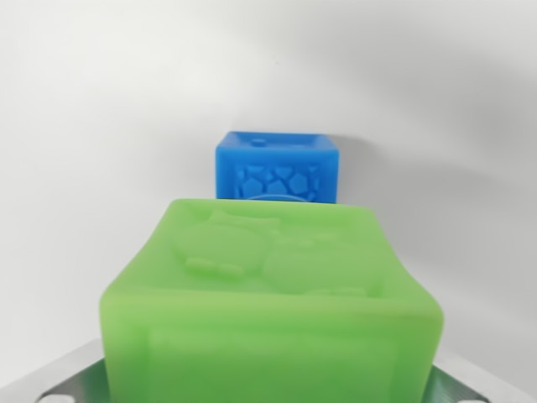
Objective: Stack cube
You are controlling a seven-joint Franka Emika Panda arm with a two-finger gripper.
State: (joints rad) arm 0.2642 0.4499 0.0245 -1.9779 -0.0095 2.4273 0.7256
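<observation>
Plain white worktop (92, 126), matte, soft shadows on the right side. Blue cube (277, 166) with embossed pattern sits directly on it, upright, near centre. Cube's lower edge hidden behind a closer object.

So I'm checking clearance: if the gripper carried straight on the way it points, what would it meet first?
Probably the blue cube, beyond the green cube filling the foreground; depth is unclear.

Green cube (273, 306): translucent lime green, raised animal-like relief on top face. Blue cube (278, 165): bright blue, embossed pattern of irregular cells on its near face. Surface (92, 126): plain white.
</observation>
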